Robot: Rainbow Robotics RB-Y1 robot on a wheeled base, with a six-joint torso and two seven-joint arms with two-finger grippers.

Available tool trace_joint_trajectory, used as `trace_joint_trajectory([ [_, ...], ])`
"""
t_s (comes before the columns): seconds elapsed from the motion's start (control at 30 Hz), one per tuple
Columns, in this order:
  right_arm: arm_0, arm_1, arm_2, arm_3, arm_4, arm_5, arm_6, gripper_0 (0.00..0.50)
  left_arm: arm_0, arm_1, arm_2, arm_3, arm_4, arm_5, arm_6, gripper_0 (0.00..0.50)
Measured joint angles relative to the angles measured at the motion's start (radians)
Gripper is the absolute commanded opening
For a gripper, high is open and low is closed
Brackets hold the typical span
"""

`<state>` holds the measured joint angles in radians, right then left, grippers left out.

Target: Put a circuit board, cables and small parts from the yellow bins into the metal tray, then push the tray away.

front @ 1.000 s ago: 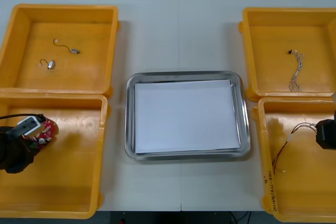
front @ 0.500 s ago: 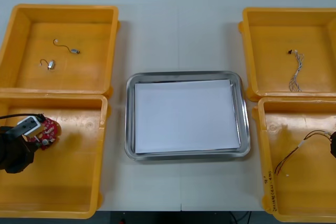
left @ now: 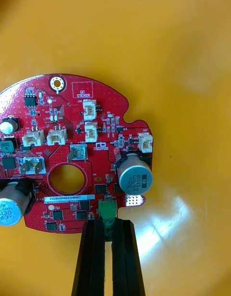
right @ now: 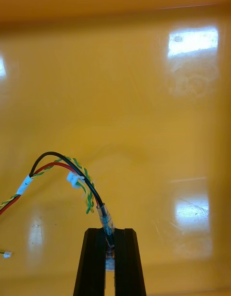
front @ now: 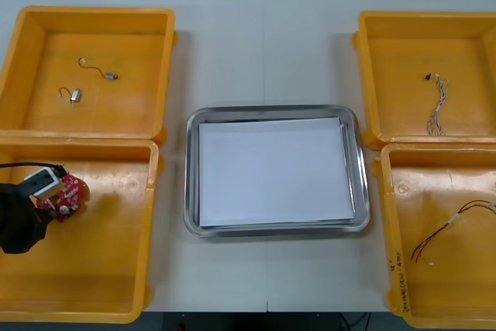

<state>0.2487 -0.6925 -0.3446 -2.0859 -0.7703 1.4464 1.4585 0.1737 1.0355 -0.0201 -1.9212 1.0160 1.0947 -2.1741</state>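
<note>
Grips the round red circuit board (left: 86, 132) by its edge with the left gripper (left: 107, 225), black fingers (left: 94, 257) pinched tight on a small green part (left: 107, 210) at the rim. Holds it near the middle of the near left bin (front: 101, 269); cannot tell whether it is lifted off the floor. Pinches one end of the red and yellow cable (right: 104, 215) with the right gripper (right: 109, 232), fingers almost together on the clear-sleeved tip, a black strand arching away beside the coloured ones. From above, runs that cable from the right side toward the middle of the near right bin (front: 465, 292). Between the bins on the table (front: 263, 44): the metal tray (front: 271, 112), white inside. In the far left bin (front: 46, 122): two small metal parts (front: 74, 94) with thin wires. In the far right bin (front: 403, 125): a pale twisted cable (front: 438, 106).
</note>
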Motion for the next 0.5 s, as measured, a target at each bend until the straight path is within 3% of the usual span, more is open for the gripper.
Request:
trace_joint_trajectory([
  [0.13, 0.0, 0.0, 0.0, 0.0, 0.0, -0.001, 0.0, 0.051, -0.001, 0.0, 0.032, -0.007, 0.009, 0.036, 0.0, 0.0],
  [0.17, 0.0, 0.0, 0.0, 0.0, 0.0, -0.002, 0.0, 0.083, -0.001, 0.0, 0.04, -0.01, 0.01, 0.042, 0.0, 0.0],
  [0.2, 0.0, 0.0, 0.0, 0.0, 0.0, -0.002, 0.0, 0.174, -0.001, 0.0, 0.046, -0.012, 0.012, 0.047, 0.0, 0.0],
  [0.27, 0.0, 0.0, 0.0, 0.0, 0.0, -0.003, 0.0, 0.258, -0.005, 0.0, 0.056, -0.016, 0.016, 0.059, 0.0, 0.0],
  [0.33, 0.0, 0.0, 0.0, 0.0, 0.0, -0.003, 0.0, 0.422, -0.01, 0.0, 0.067, -0.023, 0.021, 0.08, 0.0, 0.0],
  [0.37, 0.0, 0.0, 0.0, 0.0, 0.0, -0.003, 0.0, 0.474, -0.014, 0.0, 0.074, -0.027, 0.023, 0.091, 0.0, 0.0],
  [0.4, 0.0, 0.0, 0.0, 0.0, 0.0, -0.003, 0.0, 0.496, -0.018, 0.0, 0.081, -0.034, 0.025, 0.107, 0.0, 0.0],
  [0.5, 0.0, 0.0, 0.0, 0.0, 0.0, -0.003, 0.0, 0.5, -0.029, 0.0, 0.112, -0.062, 0.027, 0.158, 0.0, 0.0],
])
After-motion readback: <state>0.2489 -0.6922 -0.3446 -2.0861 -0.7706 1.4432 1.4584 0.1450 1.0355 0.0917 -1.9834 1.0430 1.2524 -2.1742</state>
